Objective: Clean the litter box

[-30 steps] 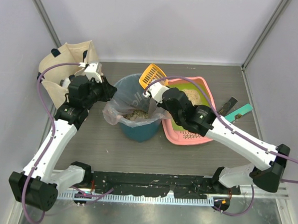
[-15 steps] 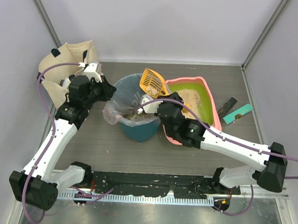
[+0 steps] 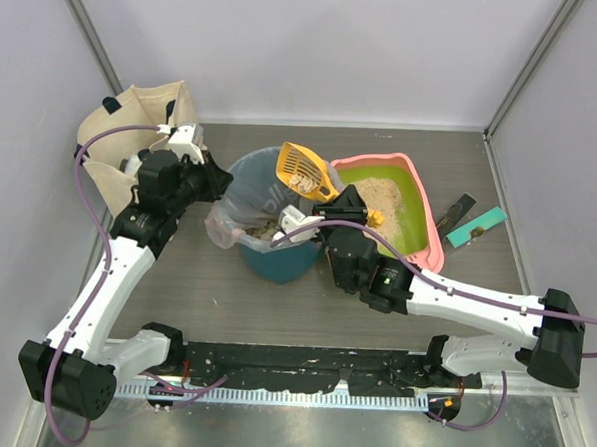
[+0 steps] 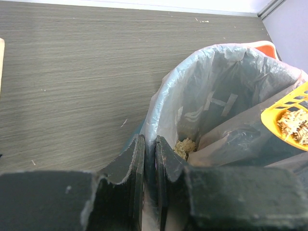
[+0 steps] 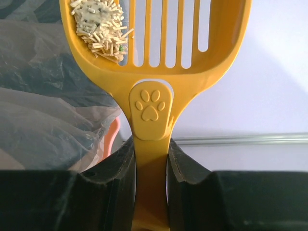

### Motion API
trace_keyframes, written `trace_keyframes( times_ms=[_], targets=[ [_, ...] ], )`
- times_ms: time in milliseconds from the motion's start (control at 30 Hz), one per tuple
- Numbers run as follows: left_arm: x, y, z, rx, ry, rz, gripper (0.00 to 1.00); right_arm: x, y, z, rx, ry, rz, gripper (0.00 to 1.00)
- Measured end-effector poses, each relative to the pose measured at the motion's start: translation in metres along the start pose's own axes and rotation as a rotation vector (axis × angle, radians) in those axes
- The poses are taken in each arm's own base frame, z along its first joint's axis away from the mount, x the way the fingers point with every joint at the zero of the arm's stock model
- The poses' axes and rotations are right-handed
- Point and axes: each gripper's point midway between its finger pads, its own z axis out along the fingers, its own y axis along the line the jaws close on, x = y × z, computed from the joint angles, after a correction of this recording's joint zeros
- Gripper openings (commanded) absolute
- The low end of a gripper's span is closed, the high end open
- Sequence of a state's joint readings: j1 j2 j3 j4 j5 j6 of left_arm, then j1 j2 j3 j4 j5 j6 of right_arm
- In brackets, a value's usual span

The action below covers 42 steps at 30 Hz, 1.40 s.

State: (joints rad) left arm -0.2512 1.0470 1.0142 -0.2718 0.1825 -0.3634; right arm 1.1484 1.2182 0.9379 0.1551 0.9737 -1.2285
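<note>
The pink litter box (image 3: 435, 234), green inside with beige litter (image 3: 384, 194), sits at the back right of the table. My right gripper (image 3: 357, 209) (image 5: 149, 144) is shut on the handle of the orange slotted scoop (image 3: 301, 169) (image 5: 154, 48). The scoop holds a clump of litter above the back right rim of the teal bin (image 3: 272, 260). At the bin's left edge my left gripper (image 3: 216, 185) (image 4: 148, 140) is shut on the rim of the clear bag (image 3: 238, 200) (image 4: 202, 96). Litter lies at the bottom of the bag. The scoop's edge (image 4: 288, 122) shows at the right of the left wrist view.
A beige cloth tote (image 3: 133, 135) stands at the back left against the wall. A black tool (image 3: 457, 209) and a teal one (image 3: 477, 225) lie to the right of the litter box. Grey walls close in the table on three sides.
My right arm has turned its gripper, tilting the loaded scoop in place over the bin. The litter box is now uncovered. The left gripper kept its place on the bag.
</note>
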Motion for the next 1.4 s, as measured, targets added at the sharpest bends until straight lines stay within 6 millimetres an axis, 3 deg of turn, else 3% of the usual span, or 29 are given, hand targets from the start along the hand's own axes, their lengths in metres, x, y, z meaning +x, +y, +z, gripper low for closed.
trace_keyframes(
  times_ms=[400,633,967,1400],
  targets=[
    [0.0,0.0,0.0,0.0,0.0,-0.001,0.04,-0.005,-0.024,-0.002,0.132,-0.018,-0.248,0.01],
    [0.0,0.0,0.0,-0.002,0.0,-0.001,0.0,-0.015,-0.025,0.001,0.196,-0.028,-0.384,0.01],
    [0.0,0.003,0.0,-0.014,0.001,-0.003,0.0,-0.026,-0.024,-0.002,0.307,-0.097,-0.34,0.01],
    [0.0,0.003,-0.001,-0.011,-0.001,-0.003,0.0,-0.026,-0.031,-0.008,0.353,-0.132,-0.304,0.01]
  ],
)
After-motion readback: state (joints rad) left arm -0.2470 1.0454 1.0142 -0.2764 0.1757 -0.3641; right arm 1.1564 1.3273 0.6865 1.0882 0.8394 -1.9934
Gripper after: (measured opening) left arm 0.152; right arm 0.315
